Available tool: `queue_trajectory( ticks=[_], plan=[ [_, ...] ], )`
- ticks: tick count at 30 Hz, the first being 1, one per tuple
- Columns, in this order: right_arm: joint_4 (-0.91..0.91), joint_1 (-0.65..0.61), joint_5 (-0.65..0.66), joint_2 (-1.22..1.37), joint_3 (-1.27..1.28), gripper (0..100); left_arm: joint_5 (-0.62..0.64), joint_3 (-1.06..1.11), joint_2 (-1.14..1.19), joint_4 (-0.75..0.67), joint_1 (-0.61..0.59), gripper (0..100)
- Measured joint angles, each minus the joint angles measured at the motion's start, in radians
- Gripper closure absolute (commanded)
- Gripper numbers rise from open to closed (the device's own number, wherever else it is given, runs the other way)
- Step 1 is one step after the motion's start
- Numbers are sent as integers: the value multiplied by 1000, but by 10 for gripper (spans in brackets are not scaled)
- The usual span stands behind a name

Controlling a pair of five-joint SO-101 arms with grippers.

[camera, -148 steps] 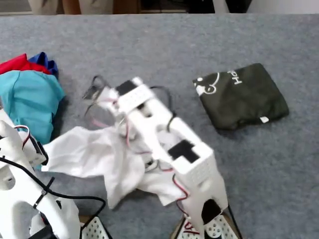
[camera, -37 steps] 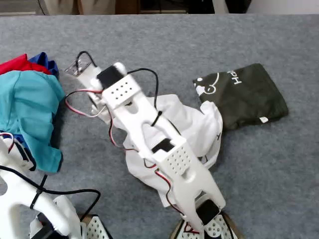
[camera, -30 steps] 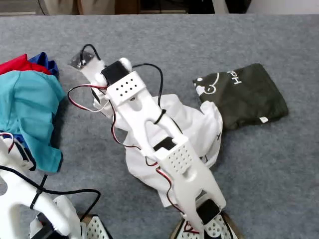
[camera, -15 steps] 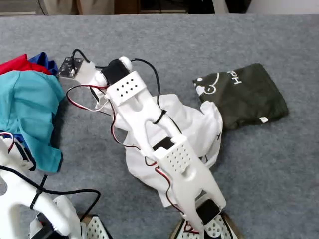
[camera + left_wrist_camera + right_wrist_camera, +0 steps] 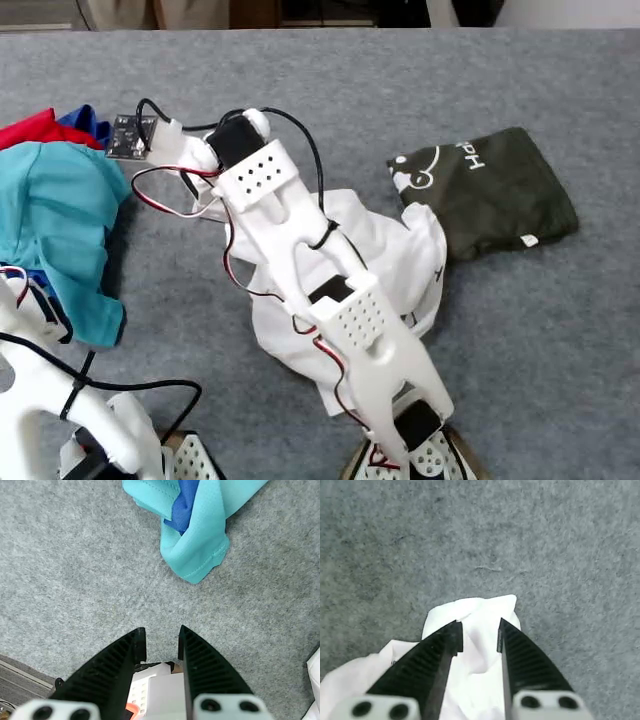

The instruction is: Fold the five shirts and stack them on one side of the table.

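A crumpled white shirt [image 5: 385, 250] lies mid-table, its edge touching the folded black shirt [image 5: 485, 190] at the right. A teal shirt [image 5: 55, 210] lies on a red one [image 5: 35, 127] and a blue one [image 5: 90, 122] at the left edge. My right arm [image 5: 250, 170] stretches across the white shirt toward the pile. My right gripper [image 5: 479, 629] hangs over a corner of the white shirt [image 5: 470, 612], fingers a little apart. My left gripper [image 5: 161, 632] is narrowly open over bare carpet, short of the teal shirt [image 5: 200, 530] and its blue fold [image 5: 187, 500].
Grey carpet [image 5: 480, 80] covers the table, with bare room along the far side and at the front right. My left arm [image 5: 40, 380] stands at the front left corner. Red and black cables loop off the right arm near the white shirt.
The white shirt, spread to the left 4.9 s ago, now lies bunched toward the black shirt. Over the last second the right arm's wrist has swung left toward the teal pile.
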Motion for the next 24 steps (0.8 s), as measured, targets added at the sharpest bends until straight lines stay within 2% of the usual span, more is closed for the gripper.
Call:
queue_trajectory(
  ticks=[5, 10, 19, 24],
  plan=[
    [-32, 0, 0, 68, -2, 864, 0, 0, 0, 0, 0, 879],
    [-78, 0, -86, 180, 0, 868, 0, 0, 0, 0, 0, 879],
    [-103, 20, -126, 261, -97, 872, 0, 0, 0, 0, 0, 879],
    [-103, 72, -126, 285, -107, 998, 0, 0, 0, 0, 0, 879]
  ],
)
